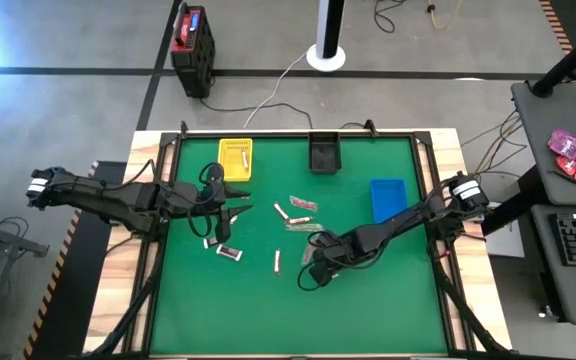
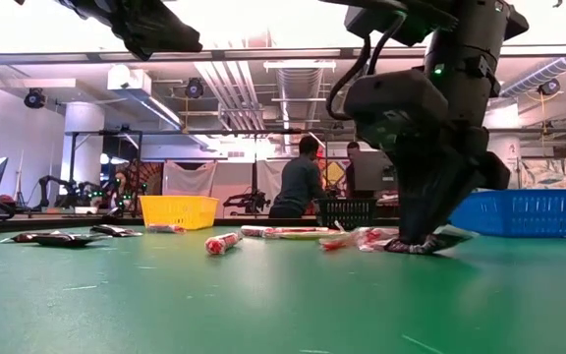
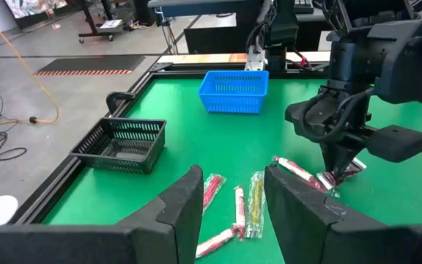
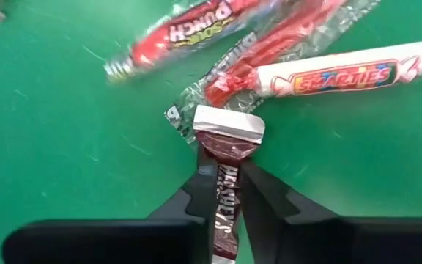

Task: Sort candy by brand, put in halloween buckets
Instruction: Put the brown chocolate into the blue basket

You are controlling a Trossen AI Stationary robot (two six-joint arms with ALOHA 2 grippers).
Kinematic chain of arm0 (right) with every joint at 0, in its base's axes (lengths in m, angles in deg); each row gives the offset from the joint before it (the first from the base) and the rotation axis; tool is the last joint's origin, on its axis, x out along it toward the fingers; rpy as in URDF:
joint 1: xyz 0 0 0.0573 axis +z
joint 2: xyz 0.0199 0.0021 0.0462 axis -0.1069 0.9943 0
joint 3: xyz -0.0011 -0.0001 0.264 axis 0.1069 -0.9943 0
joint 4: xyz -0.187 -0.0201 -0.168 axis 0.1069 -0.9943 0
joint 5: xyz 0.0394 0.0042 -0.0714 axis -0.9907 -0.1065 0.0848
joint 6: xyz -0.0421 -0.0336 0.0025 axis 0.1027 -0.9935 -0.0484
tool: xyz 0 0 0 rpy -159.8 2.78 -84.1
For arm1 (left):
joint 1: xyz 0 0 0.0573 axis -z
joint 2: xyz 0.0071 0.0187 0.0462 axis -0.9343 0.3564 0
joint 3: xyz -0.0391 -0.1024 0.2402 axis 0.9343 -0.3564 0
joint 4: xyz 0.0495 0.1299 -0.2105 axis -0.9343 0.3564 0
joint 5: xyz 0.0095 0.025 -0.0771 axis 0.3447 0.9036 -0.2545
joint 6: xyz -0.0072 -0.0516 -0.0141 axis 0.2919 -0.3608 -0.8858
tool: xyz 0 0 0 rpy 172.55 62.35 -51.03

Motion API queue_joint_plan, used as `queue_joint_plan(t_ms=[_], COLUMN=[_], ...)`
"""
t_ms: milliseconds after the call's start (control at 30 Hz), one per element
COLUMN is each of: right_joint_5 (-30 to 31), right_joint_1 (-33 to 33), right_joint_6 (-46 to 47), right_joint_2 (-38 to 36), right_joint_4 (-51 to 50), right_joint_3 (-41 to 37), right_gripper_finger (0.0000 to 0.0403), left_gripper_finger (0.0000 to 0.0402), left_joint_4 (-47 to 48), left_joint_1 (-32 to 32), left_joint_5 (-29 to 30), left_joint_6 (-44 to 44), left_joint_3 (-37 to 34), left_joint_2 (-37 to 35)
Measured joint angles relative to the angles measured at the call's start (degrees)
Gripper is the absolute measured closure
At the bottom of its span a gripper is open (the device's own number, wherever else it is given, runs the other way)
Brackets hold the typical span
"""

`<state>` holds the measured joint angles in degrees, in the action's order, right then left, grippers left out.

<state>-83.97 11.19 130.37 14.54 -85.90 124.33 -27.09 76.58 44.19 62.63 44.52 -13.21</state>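
Right tool (image 4: 226, 192): low over the green desk (image 1: 368, 300), toward 5 o'clock of centre, closed on a brown Hershey's bar (image 4: 226, 183). Just beyond it lie a Smarties roll (image 4: 335, 77) and a red Sour Punch stick (image 4: 189, 29).

Left tool (image 1: 230, 213): toward 9 o'clock, fingers (image 3: 185, 205) apart, holding nothing, above scattered candy (image 1: 230, 252).

Yellow bucket (image 1: 235, 158): 11 o'clock, one piece inside. Black bucket (image 1: 324, 153): 12 o'clock. Blue bucket (image 1: 387, 198): 2 o'clock.
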Motion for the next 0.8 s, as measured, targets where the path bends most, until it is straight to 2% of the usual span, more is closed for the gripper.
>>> queue_joint_plan(t_ms=[433,700,800], right_joint_5=[3.0,8.3,8.8], right_joint_1=[-0.5,-0.5,-0.5], right_joint_6=[-4.0,-2.2,-4.3], right_joint_2=[-5.9,-12.2,-14.3], right_joint_4=[-2.5,-16.3,-16.3], right_joint_3=[1.2,2.0,1.8], right_gripper_finger=[0.0373,0.0388,0.0392], left_gripper_finger=[0.0271,0.0271,0.0271], left_joint_4=[-0.1,-0.4,-0.5], left_joint_1=[0.0,-0.1,-0.1], left_joint_5=[0.1,0.1,0.1], left_joint_6=[0.6,0.6,0.6], left_joint_3=[0.0,0.0,0.0], left_joint_2=[0.0,0.0,0.1])
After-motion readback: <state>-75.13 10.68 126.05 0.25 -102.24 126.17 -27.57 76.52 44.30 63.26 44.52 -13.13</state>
